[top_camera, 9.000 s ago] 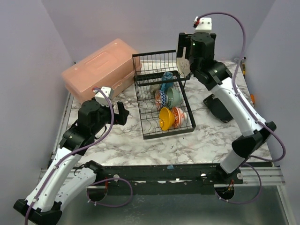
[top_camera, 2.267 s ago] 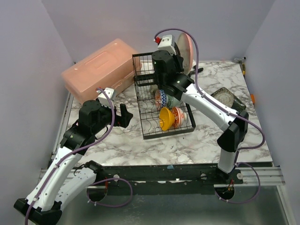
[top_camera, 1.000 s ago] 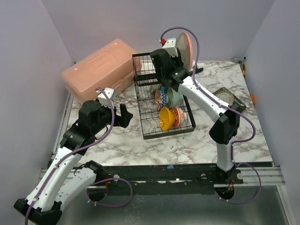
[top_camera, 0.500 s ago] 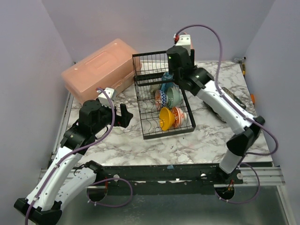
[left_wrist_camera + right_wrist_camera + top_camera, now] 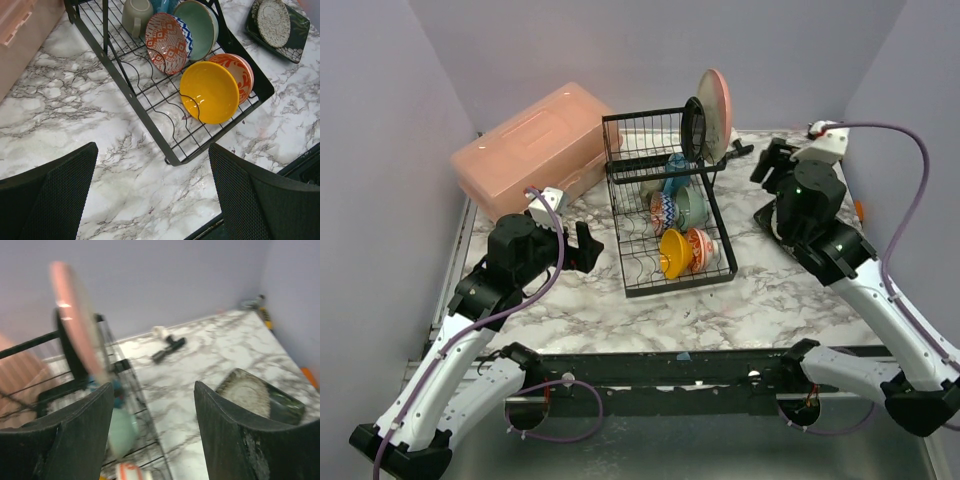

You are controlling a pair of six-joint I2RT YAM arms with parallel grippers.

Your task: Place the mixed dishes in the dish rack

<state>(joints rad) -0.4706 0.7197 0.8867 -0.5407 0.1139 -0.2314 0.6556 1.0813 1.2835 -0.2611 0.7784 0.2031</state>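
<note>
The dish rack [image 5: 665,225] stands in the middle of the desk [image 5: 620,300], nearer the far edge. A yellow bowl [image 5: 209,92], a red-patterned bowl [image 5: 240,70] and a mint green bowl [image 5: 202,27] sit on edge in its lower slots. At the rack's far right corner a pink plate [image 5: 717,112] stands tall on its rim just beside a dark plate [image 5: 693,130]; whether the two touch cannot be told. The right gripper [image 5: 152,385] hangs wide and empty near the desk's right edge, above a dark patterned dish [image 5: 252,392] lying flat there. The left gripper [image 5: 154,147] is also spread wide with nothing in it, left of the rack.

The likely trouble is that flat dish: fingers coming down on it may only shove it toward the right edge rather than get under its rim. A knock to the rack could also tip the high-standing pink plate out over the far edge.
</note>
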